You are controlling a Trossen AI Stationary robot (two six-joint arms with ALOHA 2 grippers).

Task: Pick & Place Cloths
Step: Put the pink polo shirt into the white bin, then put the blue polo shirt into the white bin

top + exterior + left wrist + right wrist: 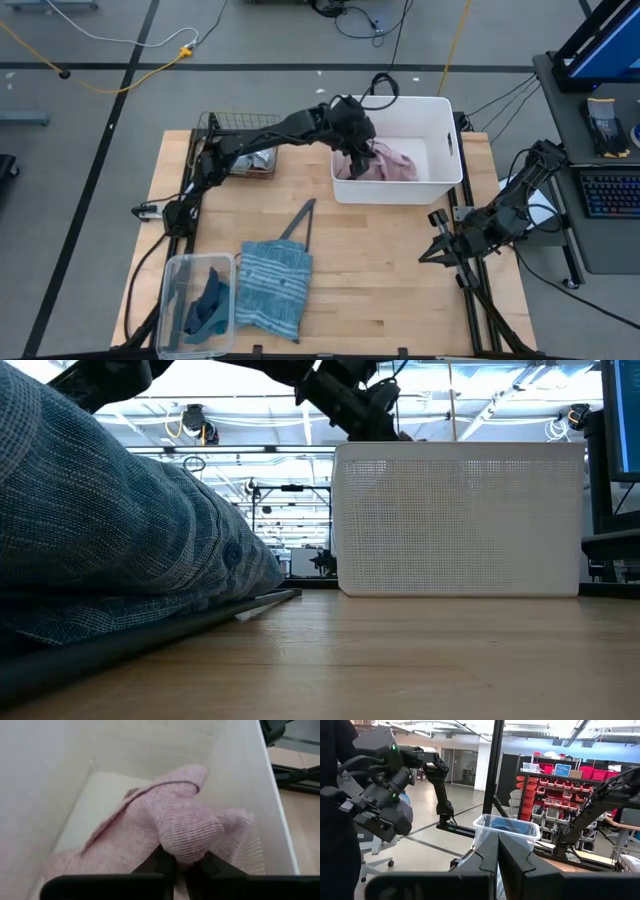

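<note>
A pink cloth (385,165) lies bunched inside the white bin (447,150). My left gripper (356,152) reaches down into the bin and is shut on it; in the left wrist view the pink cloth (165,820) covers part of the bin floor. A blue-striped cloth (272,285) lies flat on the table near the front edge and shows close up in the low view (100,530). A dark blue cloth (208,305) sits in the clear tub (172,275). My right gripper (440,246) waits shut at the table's right edge. My left gripper pinches a raised fold of the pink cloth (184,851) between its two fingers (159,865), coming from above and pointing down into the bin. The fold bulges up past the fingertips. The rest of the cloth (100,855) lies slack on the bin floor.
A thin grey hanger (301,216) lies by the striped cloth's far edge. A wire basket (240,145) holding some fabric stands at the far left of the table. The white bin's walls (240,780) stand close around the left gripper. Bare wood lies between bin and striped cloth.
</note>
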